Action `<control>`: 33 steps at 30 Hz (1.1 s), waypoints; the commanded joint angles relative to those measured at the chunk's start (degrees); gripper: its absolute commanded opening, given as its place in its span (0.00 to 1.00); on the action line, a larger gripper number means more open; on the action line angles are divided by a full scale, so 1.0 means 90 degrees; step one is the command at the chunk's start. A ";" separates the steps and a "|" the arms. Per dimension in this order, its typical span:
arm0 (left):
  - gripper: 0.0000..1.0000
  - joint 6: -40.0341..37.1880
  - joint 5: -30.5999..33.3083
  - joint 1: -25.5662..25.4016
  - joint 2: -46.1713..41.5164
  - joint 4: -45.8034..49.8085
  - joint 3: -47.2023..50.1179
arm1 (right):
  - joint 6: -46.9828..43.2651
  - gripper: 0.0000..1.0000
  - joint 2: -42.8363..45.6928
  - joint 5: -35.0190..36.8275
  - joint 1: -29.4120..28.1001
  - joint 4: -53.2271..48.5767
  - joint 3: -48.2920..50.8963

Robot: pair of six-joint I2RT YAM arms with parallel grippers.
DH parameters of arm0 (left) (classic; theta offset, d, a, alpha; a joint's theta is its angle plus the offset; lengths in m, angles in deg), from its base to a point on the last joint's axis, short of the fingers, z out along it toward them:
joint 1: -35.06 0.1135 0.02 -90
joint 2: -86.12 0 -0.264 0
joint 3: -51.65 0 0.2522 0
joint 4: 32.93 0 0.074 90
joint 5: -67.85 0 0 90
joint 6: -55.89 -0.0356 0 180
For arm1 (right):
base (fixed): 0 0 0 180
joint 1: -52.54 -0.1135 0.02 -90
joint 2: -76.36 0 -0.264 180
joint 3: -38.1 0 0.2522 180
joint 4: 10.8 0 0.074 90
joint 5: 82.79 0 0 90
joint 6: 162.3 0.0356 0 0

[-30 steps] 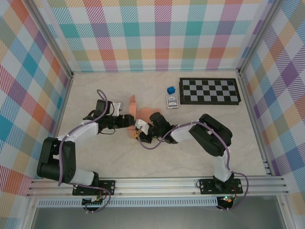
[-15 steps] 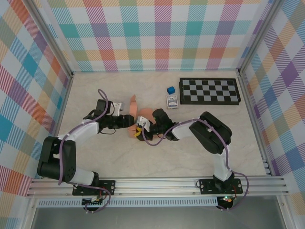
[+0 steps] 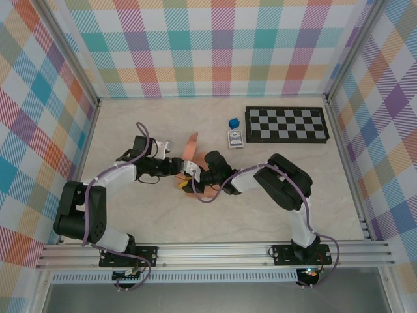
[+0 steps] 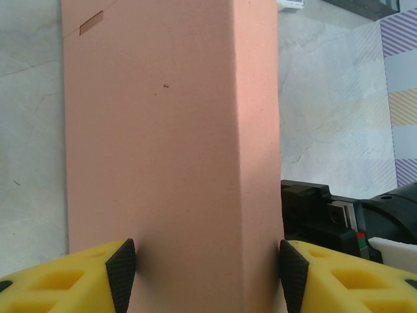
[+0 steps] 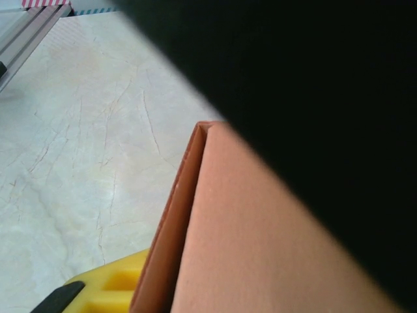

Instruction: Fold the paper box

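Mid-fold, sides look creased up. My left tool [image 4: 207, 275] clamps the paper box [image 4: 169, 130], pads on both sides, on the desk [image 3: 260, 202] left of centre. My right tool [image 3: 189, 175] sits against it, grip cannot tell. Next, probably: tuck the far flap [image 3: 191, 145] while holding steady.

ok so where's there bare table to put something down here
Free: the near strip between the left arm and right arm, the right side between the chessboard and the right arm, and the far-left corner. Crowded: mid-table around the paper box, and the blue cube and card pack beside the chessboard.
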 commanded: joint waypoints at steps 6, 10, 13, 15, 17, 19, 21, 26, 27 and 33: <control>0.60 0.0307 -0.0470 0.0176 0.0227 -0.0109 0.0374 | -0.0089 0.36 -0.0002 0.0906 -0.0355 0.0958 0.0273; 0.60 0.0384 -0.0479 0.0297 0.0309 -0.0205 0.0465 | -0.0161 0.30 -0.0019 0.0773 -0.0355 0.0908 0.0252; 0.60 0.0480 -0.0628 0.0302 0.0391 -0.0365 0.0497 | -0.0187 0.25 -0.0098 0.0605 -0.0367 0.0940 0.0198; 0.60 0.0586 -0.0727 0.0299 0.0456 -0.0480 0.0514 | -0.0215 0.23 -0.0136 0.0479 -0.0366 0.0932 0.0164; 0.60 0.0608 -0.0711 0.0293 0.0485 -0.0504 0.0536 | -0.0333 0.20 -0.0165 0.0293 -0.0371 0.0851 0.0129; 0.60 0.0598 -0.0714 0.0297 0.0486 -0.0539 0.0553 | -0.0404 0.14 -0.0196 0.0176 -0.0379 0.0818 0.0110; 0.60 0.0607 -0.0739 0.0297 0.0496 -0.0555 0.0563 | -0.0468 0.09 -0.0188 0.0070 -0.0385 0.0709 0.0069; 0.60 0.0624 -0.0756 0.0297 0.0525 -0.0571 0.0558 | -0.0495 0.21 -0.0158 0.0054 -0.0385 0.0584 0.0037; 0.60 0.0602 -0.0732 0.0298 0.0521 -0.0539 0.0549 | -0.0492 0.24 -0.0125 0.0059 -0.0384 0.0571 0.0058; 0.60 0.0425 -0.0645 0.0294 0.0483 -0.0338 0.0439 | -0.0890 0.36 0.0130 0.0056 -0.0385 0.0042 0.0218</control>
